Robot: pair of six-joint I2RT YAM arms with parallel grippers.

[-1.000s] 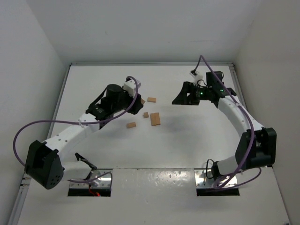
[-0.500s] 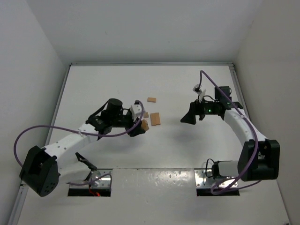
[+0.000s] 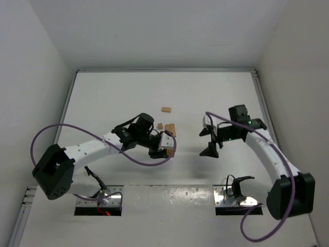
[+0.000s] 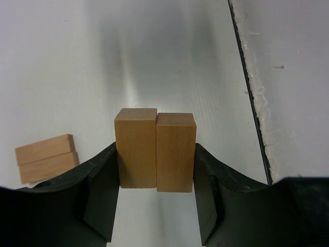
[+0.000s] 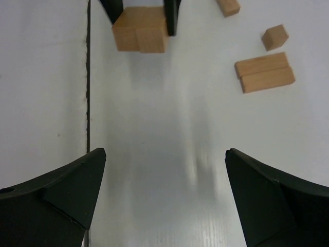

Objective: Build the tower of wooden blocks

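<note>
White table [image 3: 113,98] is spread under both arms. Nearest, the right gripper [image 5: 164,157] is held over bare table, its fingers wide apart with nothing between them. Just past it, two wood blocks [image 4: 135,148] are squeezed side by side between the fingers of the left gripper [image 3: 165,145]. They are held clear of the table. A little farther, a pair of long blocks [image 5: 264,72] is laid flat, touching each other. Beyond them a small cube [image 5: 274,37] is seen, and farthest away one more block [image 3: 166,109]. No tower is stacked yet, so an early step is judged to be in hand. Next, the right gripper must close on the two held blocks, before they are set down flat and straight, likely on the long pair, and let go gently so nothing is knocked.
</note>
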